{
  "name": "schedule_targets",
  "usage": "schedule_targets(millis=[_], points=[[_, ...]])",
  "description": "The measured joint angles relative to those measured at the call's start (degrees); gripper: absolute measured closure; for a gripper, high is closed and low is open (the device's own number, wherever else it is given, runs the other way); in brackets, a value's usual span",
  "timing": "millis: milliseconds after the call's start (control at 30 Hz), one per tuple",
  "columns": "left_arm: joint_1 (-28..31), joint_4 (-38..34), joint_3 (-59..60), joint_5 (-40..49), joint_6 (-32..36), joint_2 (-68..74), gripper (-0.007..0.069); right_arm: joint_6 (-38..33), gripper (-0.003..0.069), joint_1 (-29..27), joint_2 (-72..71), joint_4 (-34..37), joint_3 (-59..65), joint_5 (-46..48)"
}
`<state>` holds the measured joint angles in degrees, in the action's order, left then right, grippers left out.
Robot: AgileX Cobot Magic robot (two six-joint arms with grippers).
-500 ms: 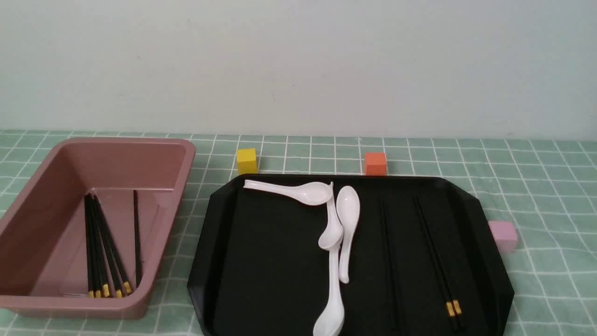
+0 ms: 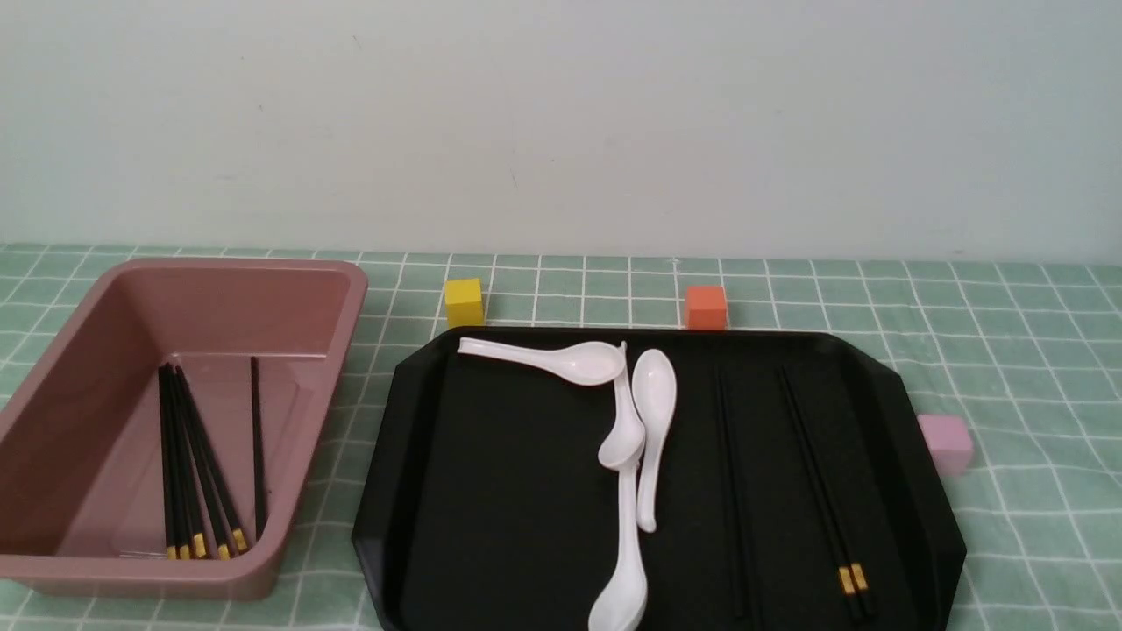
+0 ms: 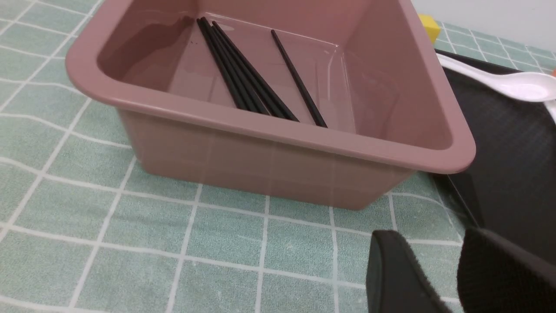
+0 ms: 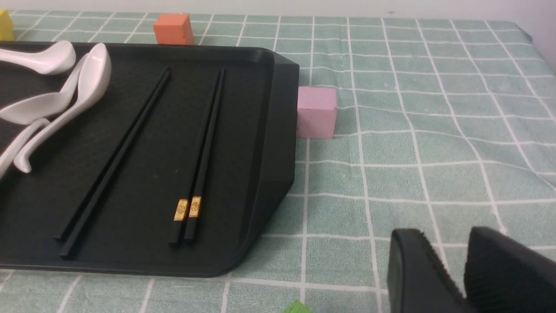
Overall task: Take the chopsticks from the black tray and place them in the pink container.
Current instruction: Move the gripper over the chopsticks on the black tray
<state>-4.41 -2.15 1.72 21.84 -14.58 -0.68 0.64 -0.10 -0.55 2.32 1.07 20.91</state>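
On the black tray (image 2: 394, 491), right of centre, lie two pairs of black chopsticks: one with gold bands (image 2: 824, 491) and a second pair (image 2: 732, 491) beside it. The right wrist view shows both, the banded pair (image 4: 204, 148) and the other pair (image 4: 117, 152). Several more chopsticks (image 2: 188, 464) lie in the pink container (image 2: 333, 394) at the left. Neither gripper shows in the front view. My left gripper (image 3: 434, 248) hovers open and empty over the cloth near the pink container (image 3: 260, 121). My right gripper (image 4: 451, 243) is open and empty over the cloth, off the tray's (image 4: 278, 130) right side.
Four white spoons (image 2: 631, 412) lie mid-tray. A yellow cube (image 2: 464, 301) and an orange cube (image 2: 706, 307) stand behind the tray, and a small pink cube (image 2: 945, 443) touches its right edge. A wall rises behind the green checked cloth.
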Motion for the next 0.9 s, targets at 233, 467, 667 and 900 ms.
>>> schedule_targets(millis=[233,467,667,900], points=[[0.0,0.0,0.0,0.0,0.0,0.0,0.0386,-0.04,0.0444,0.0,0.0,0.0,0.0,0.0],[0.0,0.0,0.0,0.0,0.0,0.0,0.0386,-0.04,0.0436,0.0,0.0,0.0,0.0,0.0],[0.0,0.0,0.0,0.0,0.0,0.0,0.0386,-0.04,0.043,0.0,0.0,0.0,0.0,0.0],[0.0,0.0,0.0,0.0,0.0,0.0,0.0386,-0.04,0.0422,0.0,0.0,-0.06,0.0,0.0]])
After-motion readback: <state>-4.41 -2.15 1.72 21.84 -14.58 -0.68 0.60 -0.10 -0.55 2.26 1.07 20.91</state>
